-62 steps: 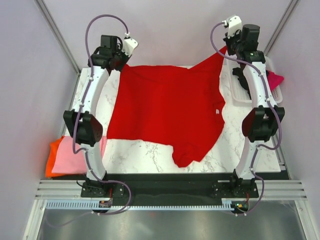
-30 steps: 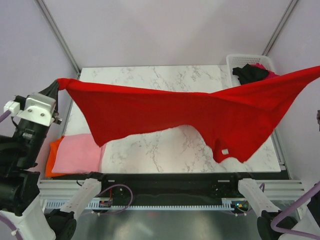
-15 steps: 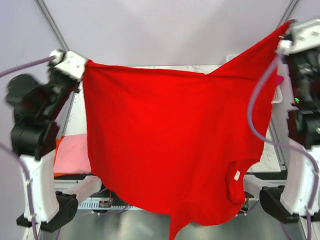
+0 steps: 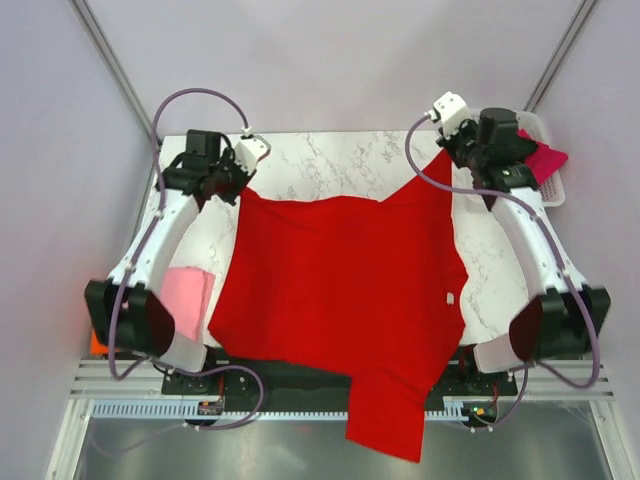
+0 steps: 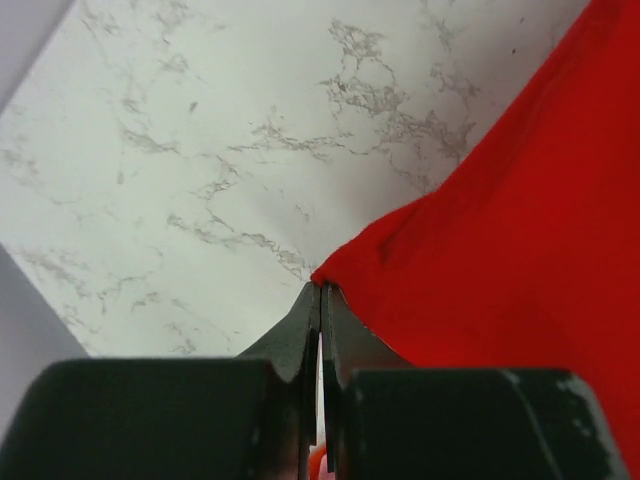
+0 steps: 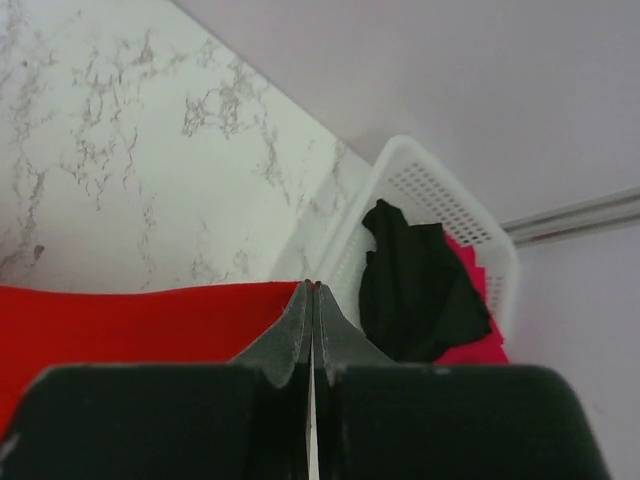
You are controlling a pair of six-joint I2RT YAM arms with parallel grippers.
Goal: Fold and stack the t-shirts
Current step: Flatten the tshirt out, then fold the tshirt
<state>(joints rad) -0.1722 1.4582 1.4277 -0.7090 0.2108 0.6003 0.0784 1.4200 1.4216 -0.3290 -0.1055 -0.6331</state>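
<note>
Red t-shirt (image 4: pixel 340 280) is held stretched over the marble table (image 4: pixel 320 160) — its far corners are clamped in the closed left gripper (image 5: pixel 320 290) and right gripper (image 6: pixel 312 288) — one part is draped over the near edge.

Red t-shirt (image 4: pixel 340 285) spread out, its near end hanging over; pink t-shirt (image 4: pixel 186 299) folded at left.

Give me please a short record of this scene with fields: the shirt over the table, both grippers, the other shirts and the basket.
red t-shirt: held stretched between the grippers over the marble table, near end hanging over the near edge
left gripper: shut on the shirt's far left corner
right gripper: shut on the shirt's far right corner
pink t-shirt: lies flat at the table's left side; an orange t-shirt peeks out beside it
basket: white, at the far right corner, holds a black t-shirt and a magenta t-shirt
</note>
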